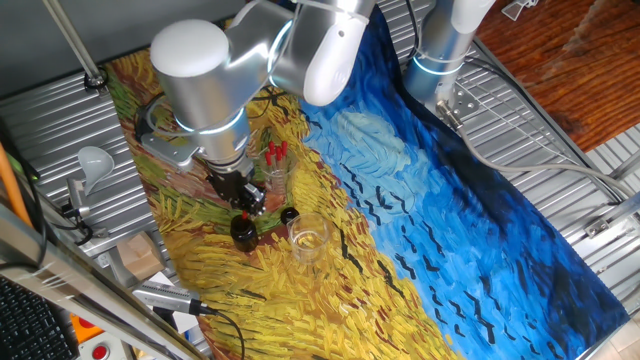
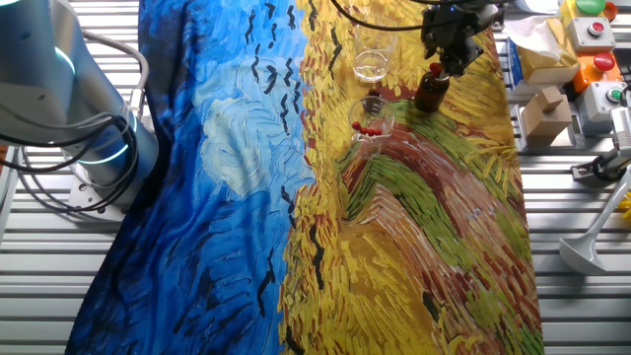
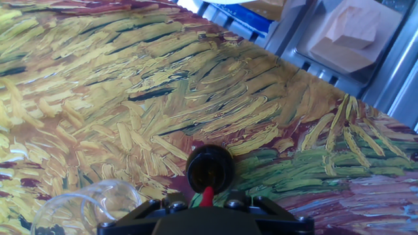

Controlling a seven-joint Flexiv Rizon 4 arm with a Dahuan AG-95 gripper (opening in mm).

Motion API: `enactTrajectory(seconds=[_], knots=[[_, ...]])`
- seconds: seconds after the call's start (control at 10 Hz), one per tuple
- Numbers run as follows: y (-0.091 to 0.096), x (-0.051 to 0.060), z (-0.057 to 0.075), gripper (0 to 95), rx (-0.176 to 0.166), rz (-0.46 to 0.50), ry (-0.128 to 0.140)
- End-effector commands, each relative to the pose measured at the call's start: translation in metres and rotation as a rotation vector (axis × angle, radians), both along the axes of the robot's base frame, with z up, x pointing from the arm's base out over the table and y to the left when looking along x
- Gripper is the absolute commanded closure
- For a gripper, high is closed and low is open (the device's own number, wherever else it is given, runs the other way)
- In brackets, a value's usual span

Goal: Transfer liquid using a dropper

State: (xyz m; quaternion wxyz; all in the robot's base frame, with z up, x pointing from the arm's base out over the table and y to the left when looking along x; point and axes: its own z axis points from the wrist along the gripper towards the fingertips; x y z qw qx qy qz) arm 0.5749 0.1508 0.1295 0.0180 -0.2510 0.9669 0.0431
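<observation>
My gripper point(image 1: 246, 198) is open around the red bulb of a dropper that stands upright in the open mouth of a small dark bottle point(image 3: 210, 171). The bottle also shows in one fixed view point(image 1: 243, 232) and in the other fixed view point(image 2: 430, 91), under the gripper point(image 2: 449, 51). The dropper's clear stem is hidden. A glass point(image 1: 276, 162) holding several spare red-bulbed droppers point(image 2: 367, 128) stands beside the bottle. An empty clear glass point(image 1: 308, 238) stands close by, also in the other fixed view point(image 2: 372, 59) and at the hand view's lower left point(image 3: 85, 209).
A small black bottle cap point(image 1: 289, 214) lies between the bottle and the empty glass. A wooden block point(image 2: 545, 113) and a button box point(image 2: 596, 35) sit on the metal table beyond the painted cloth's edge. A white scoop point(image 1: 92, 160) lies off the cloth.
</observation>
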Motion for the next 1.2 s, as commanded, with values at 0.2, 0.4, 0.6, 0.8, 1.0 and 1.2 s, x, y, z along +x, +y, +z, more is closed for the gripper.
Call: enactTrajectory(seconds=[0.2, 0.4, 0.6, 0.8, 1.0, 1.2], knots=[[0.0004, -0.0015, -0.0092, 57.0, 0.001, -0.011, -0.003], [0.0004, -0.0016, -0.0124, 57.0, -0.002, -0.005, -0.005], [0.0004, -0.0016, -0.0152, 76.0, -0.002, -0.007, -0.006], [0.0004, -0.0016, -0.0154, 76.0, -0.006, -0.011, -0.006], [0.0004, -0.0016, -0.0156, 76.0, -0.007, -0.011, -0.005], [0.0004, -0.0016, -0.0156, 95.0, -0.007, -0.011, -0.006]])
